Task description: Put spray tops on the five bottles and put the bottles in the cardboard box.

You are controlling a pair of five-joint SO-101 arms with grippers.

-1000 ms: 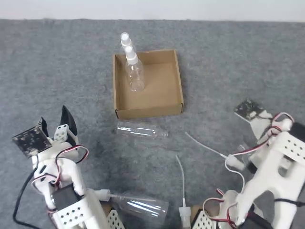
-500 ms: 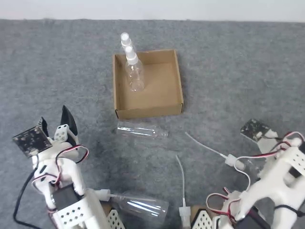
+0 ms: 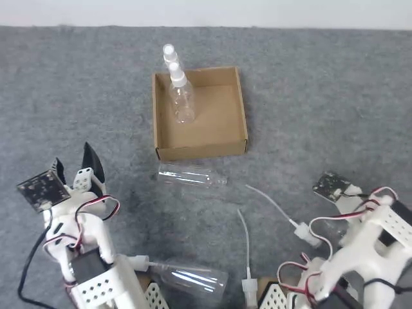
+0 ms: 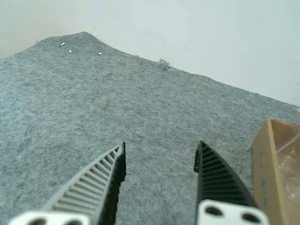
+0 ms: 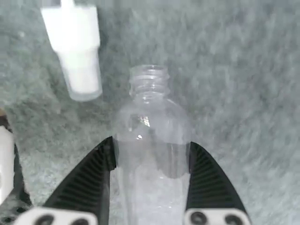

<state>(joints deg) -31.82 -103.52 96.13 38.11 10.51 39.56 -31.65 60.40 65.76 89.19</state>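
Note:
The cardboard box [image 3: 201,147] sits at the middle back, with two capped bottles [image 3: 181,96] standing in its back left corner. An uncapped clear bottle [image 3: 192,175] lies just in front of the box. A capped bottle [image 3: 188,276] lies by the left arm's base. My right gripper [image 5: 151,143] is shut on another open-necked bottle [image 5: 151,117] low over the carpet, with a white spray top [image 5: 75,51] beside its neck. That spray top [image 3: 304,232] trails a long tube. My left gripper [image 3: 72,156] hangs open over bare carpet [image 4: 161,144].
A second loose spray top [image 3: 248,286] with its tube pointing toward the box lies between the arm bases. The box's side [image 4: 272,168] stands off to one side of my left gripper. Grey carpet spreads free on the left and far right.
My right arm has dropped lower and moved slightly toward the front. The spray top beside it has slid a little toward the left and the front. The left arm is still.

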